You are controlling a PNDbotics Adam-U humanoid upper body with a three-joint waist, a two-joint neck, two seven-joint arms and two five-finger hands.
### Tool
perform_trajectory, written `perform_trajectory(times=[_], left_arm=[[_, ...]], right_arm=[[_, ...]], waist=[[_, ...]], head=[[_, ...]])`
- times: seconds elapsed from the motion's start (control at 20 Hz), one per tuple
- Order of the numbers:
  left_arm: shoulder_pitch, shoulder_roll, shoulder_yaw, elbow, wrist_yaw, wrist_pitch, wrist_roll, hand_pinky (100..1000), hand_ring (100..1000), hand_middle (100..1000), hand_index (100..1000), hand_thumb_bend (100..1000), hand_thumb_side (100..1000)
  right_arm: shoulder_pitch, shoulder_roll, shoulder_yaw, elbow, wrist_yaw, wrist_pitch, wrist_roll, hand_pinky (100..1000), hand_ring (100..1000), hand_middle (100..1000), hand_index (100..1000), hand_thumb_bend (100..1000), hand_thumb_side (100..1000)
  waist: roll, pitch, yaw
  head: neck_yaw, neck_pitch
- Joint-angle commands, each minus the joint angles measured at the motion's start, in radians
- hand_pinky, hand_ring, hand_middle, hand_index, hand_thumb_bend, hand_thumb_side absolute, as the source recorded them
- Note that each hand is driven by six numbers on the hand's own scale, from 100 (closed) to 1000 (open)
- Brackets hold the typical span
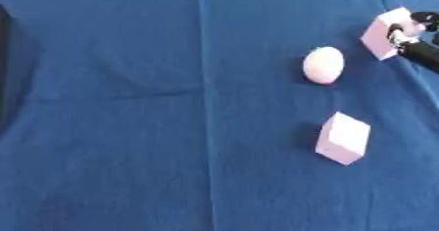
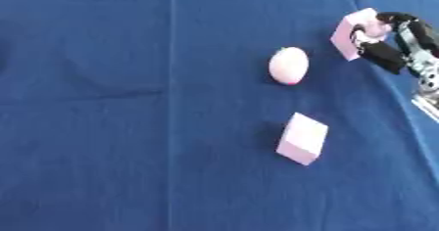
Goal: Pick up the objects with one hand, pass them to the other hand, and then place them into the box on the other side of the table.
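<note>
A blue cloth (image 1: pixel 129 127), smooth apart from a straight lengthwise fold and a few soft creases, covers the worktop. At the right edge the black right hand (image 2: pixel 390 41) has its fingers curled around a pale pink block (image 2: pixel 350 35) with flat faces and sharp corners, tilted on the cloth. Near it, toward the middle, lies a pale pink toy fruit, rounded and matte. Nearer the robot rests a second block (image 1: pixel 343 138), the same pale, boxy shape, standing apart from the fruit and untouched. The left hand is out of sight.
</note>
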Motion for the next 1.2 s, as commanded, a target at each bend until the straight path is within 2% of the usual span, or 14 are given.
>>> perform_trajectory(times=[0.05, 0.25, 0.45, 0.5, 0.6, 0.9, 1.2], left_arm=[[-0.003, 0.025, 0.005, -0.021, -0.004, 0.001, -0.001, 941, 791, 810, 807, 158, 916], [-0.003, 0.023, 0.004, -0.021, -0.005, 0.002, -0.003, 941, 791, 811, 807, 157, 916], [-0.003, 0.022, 0.004, -0.021, -0.006, 0.002, -0.003, 941, 791, 811, 807, 157, 916], [-0.003, 0.022, 0.003, -0.021, -0.006, 0.002, -0.003, 942, 791, 811, 806, 157, 917], [-0.002, 0.020, 0.002, -0.021, -0.006, 0.002, -0.005, 943, 791, 811, 806, 156, 917], [-0.002, 0.018, 0.001, -0.022, -0.007, 0.004, -0.008, 944, 792, 811, 806, 154, 917], [-0.001, 0.015, 0.000, -0.023, -0.007, 0.004, -0.009, 945, 792, 811, 805, 154, 918]], right_arm=[[-0.004, -0.023, -0.005, -0.008, 0.000, -0.007, -0.001, 870, 923, 907, 919, 172, 817], [-0.005, -0.020, -0.002, -0.007, 0.010, -0.012, 0.001, 865, 903, 900, 904, 189, 760], [-0.006, -0.018, 0.000, -0.005, 0.015, -0.016, 0.002, 865, 903, 900, 904, 189, 760], [-0.007, -0.018, 0.001, -0.006, 0.016, -0.017, 0.003, 849, 871, 895, 872, 203, 708], [-0.009, -0.017, 0.007, -0.005, 0.018, -0.023, 0.005, 842, 861, 896, 872, 210, 677], [-0.015, -0.011, 0.014, 0.001, 0.017, -0.031, 0.002, 817, 830, 887, 853, 227, 681], [-0.020, -0.008, 0.018, 0.007, 0.015, -0.028, -0.031, 788, 790, 855, 813, 243, 626]], waist=[[0.000, -0.016, 0.001], [0.001, -0.014, 0.002], [0.001, -0.014, 0.003], [0.002, -0.013, 0.004], [0.004, -0.012, 0.006], [0.007, -0.007, 0.006], [0.010, -0.004, 0.006]], head=[[0.000, -0.013], [0.001, -0.018], [0.001, -0.018], [0.000, -0.020], [-0.001, -0.022], [-0.012, -0.025], [-0.028, -0.034]])
